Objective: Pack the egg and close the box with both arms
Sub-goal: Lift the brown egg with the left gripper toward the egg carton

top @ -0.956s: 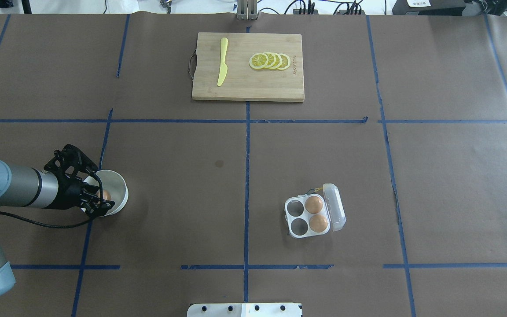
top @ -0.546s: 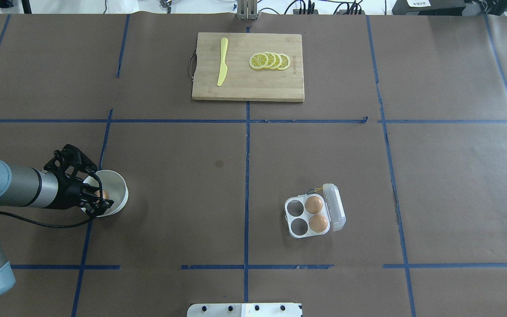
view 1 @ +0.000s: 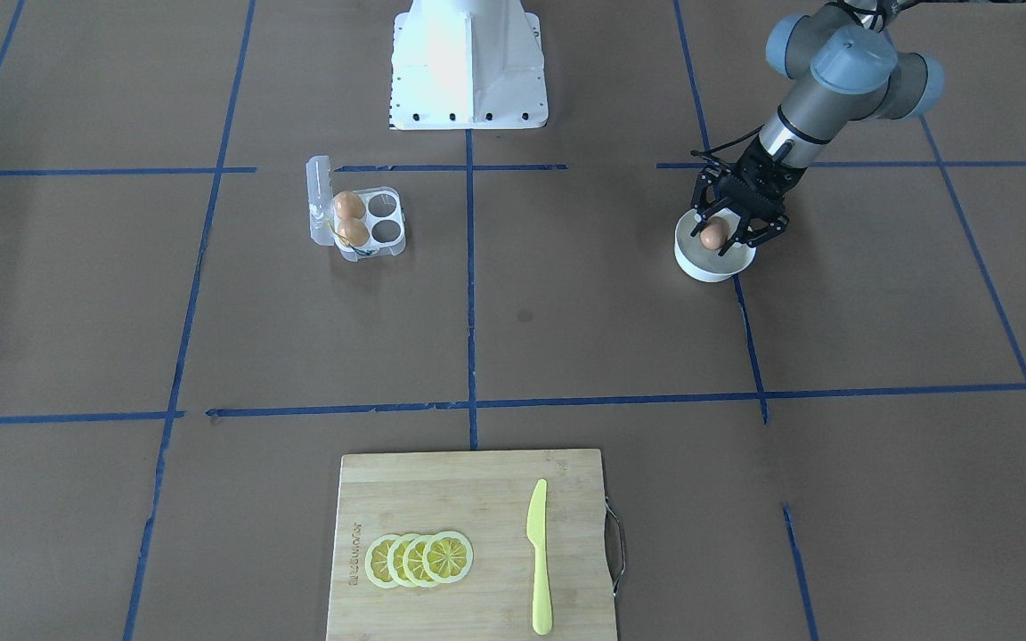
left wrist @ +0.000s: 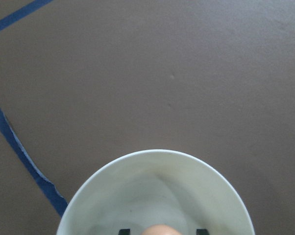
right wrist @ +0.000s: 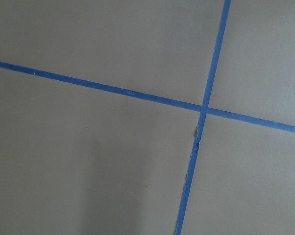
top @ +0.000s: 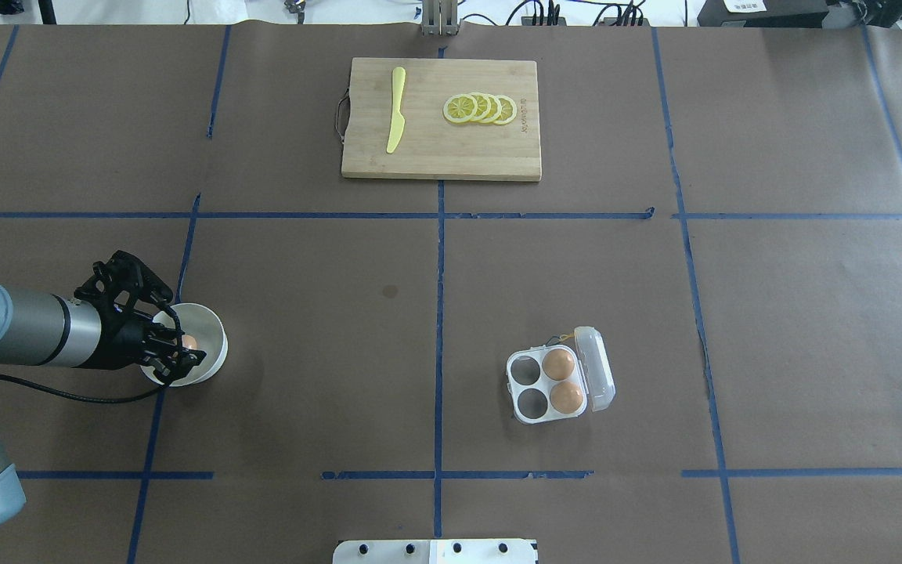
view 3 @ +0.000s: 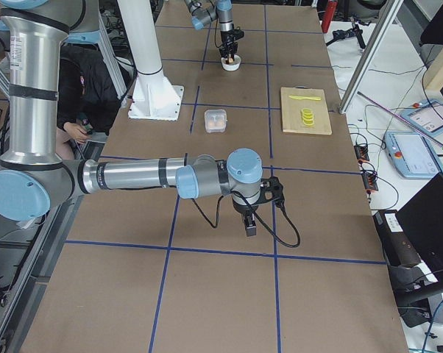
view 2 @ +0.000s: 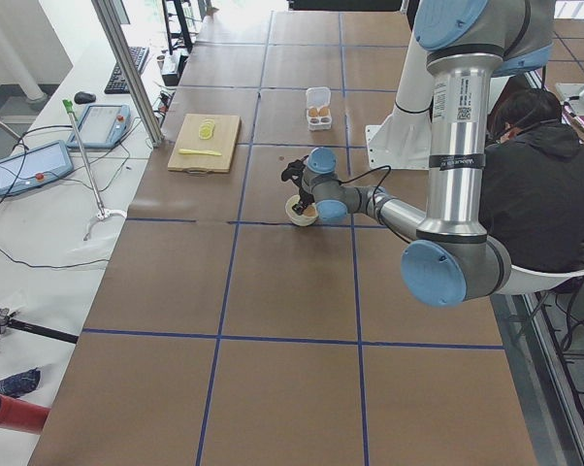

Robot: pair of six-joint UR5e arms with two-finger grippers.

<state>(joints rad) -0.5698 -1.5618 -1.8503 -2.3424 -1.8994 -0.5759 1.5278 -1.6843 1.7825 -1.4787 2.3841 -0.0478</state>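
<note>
Left claw (view 1: 721,238) gripping egg (view 1: 712,235), board lettering (view 1: 354,555) unreadable

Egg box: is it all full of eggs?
No, the box holds only two brown eggs, and its other two cells are empty.

This is a robotics lab rather than a kitchen. The long table (top: 302,313) is covered in brown paper and marked into squares with blue tape (top: 439,313), and grey robot arms (view 2: 454,146) rise beside a white pedestal (view 1: 467,62) standing on it. On the side benches lie teach pendants (view 2: 25,167), a keyboard (view 2: 115,80) and loose cables (top: 541,12); aluminium frame posts (view 2: 116,34) stand at the table's edge, and a person (view 2: 535,184) in black sits behind the robot.
</note>
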